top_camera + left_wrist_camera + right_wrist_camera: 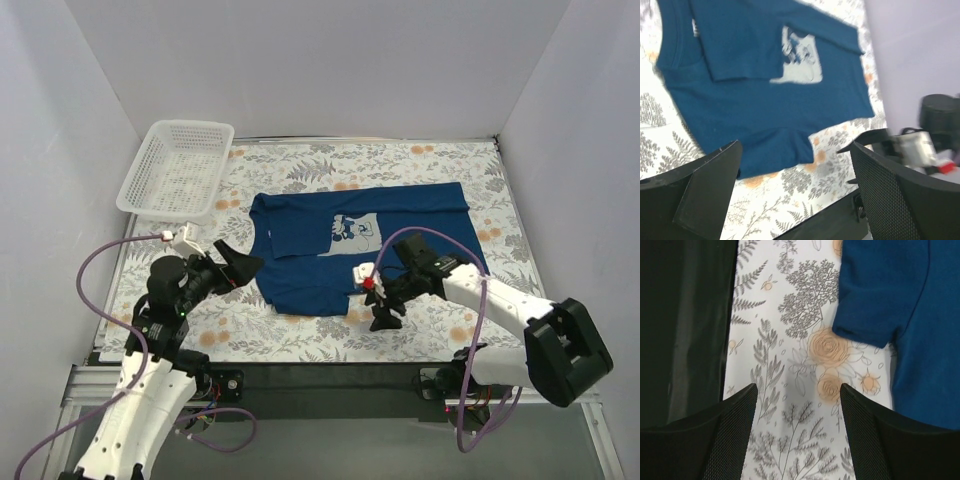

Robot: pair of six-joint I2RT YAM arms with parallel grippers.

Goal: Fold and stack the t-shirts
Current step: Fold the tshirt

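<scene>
The dark navy t-shirt [400, 225] lies flat on the floral table cover, one part folded over beside its pale blue square print [350, 235]. My left gripper [240, 265] is open and empty, hovering just left of the shirt's near left edge. In the left wrist view the shirt [765, 90] and print [799, 57] lie beyond the open gripper [795, 187]. My right gripper [381, 312] is open and empty, just in front of the shirt's near edge. In the right wrist view the open gripper [797, 425] is above bare cloth, with a shirt sleeve [880, 295] ahead at the upper right.
A white mesh basket [178, 168] stands at the back left, partly over the table's edge. The floral cover [300, 335] ends at a black front rail [685, 330]. White walls enclose the back and sides. The right arm [925, 145] shows in the left wrist view.
</scene>
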